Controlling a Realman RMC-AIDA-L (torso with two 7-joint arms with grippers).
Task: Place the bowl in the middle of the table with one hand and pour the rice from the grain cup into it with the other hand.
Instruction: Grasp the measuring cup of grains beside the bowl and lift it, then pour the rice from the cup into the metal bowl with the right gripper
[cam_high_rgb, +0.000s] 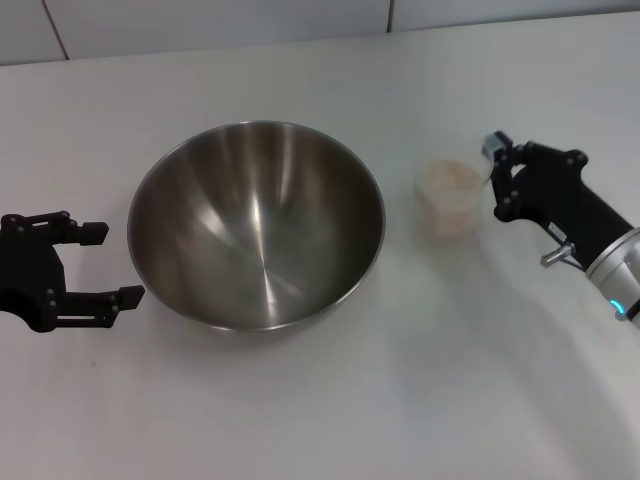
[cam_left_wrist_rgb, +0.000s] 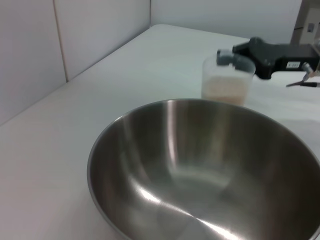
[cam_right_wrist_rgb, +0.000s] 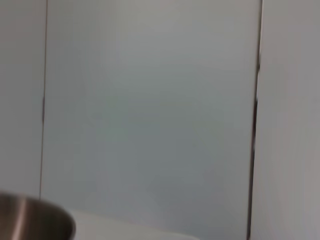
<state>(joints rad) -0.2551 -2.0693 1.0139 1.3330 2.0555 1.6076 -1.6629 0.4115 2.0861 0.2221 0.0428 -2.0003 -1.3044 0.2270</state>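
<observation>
One stainless-steel mixing bowl (cam_high_rgb: 256, 225) stood on the surface (cam_high_rgb: 400, 400). One clear plastic grain cup (cam_high_rgb: 449, 197) held rice (cam_high_rgb: 449, 179). Two grippers were in view.

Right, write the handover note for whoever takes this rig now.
Left gripper: open, empty, beside the bowl on the robot's left, clear of its rim.
Right gripper: at the grain cup, one finger at its rim; whether it grips is unclear.
Bowl stands empty, upright, about mid-table. Cup is upright on the bowl's right, the rice inside it.
Done: bowl placed.
Left: carry the cup over, pour the rice into the bowl.
</observation>
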